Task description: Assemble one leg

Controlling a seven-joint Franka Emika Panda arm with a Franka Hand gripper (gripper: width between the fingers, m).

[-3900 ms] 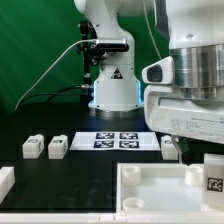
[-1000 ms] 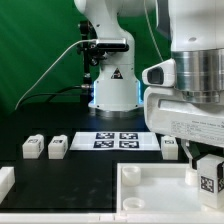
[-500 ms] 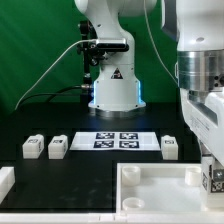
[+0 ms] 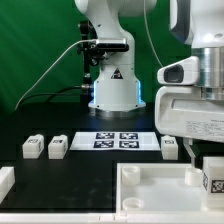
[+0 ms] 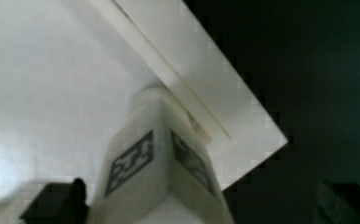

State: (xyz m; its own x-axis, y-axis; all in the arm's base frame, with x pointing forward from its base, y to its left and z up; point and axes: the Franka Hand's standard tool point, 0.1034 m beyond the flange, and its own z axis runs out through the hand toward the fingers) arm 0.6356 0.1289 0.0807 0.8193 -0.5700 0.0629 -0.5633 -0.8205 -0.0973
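A small white leg (image 4: pixel 213 181) with a black-and-white tag stands upright at the near right corner of the large white panel (image 4: pixel 150 190). My gripper (image 4: pixel 207 165) hangs right over it. In the wrist view the leg (image 5: pixel 159 160) rises between the two dark fingers (image 5: pixel 56 203), with a gap on each side, so the gripper (image 5: pixel 198 208) is open around it. The panel (image 5: pixel 70 80) fills much of that view. Three more legs lie on the black table: two (image 4: pixel 33 147) (image 4: pixel 57 147) at the exterior view's left and one (image 4: pixel 170 147) at its right.
The marker board (image 4: pixel 120 140) lies flat behind the panel, in front of the arm's base (image 4: pixel 112 90). Another white part (image 4: pixel 5 180) shows at the exterior view's lower left edge. The panel's raised rim (image 5: pixel 195 100) runs beside the leg.
The wrist turned away about half a second ago and has turned back nearly to its earlier heading. The leg has stayed at the panel's corner.
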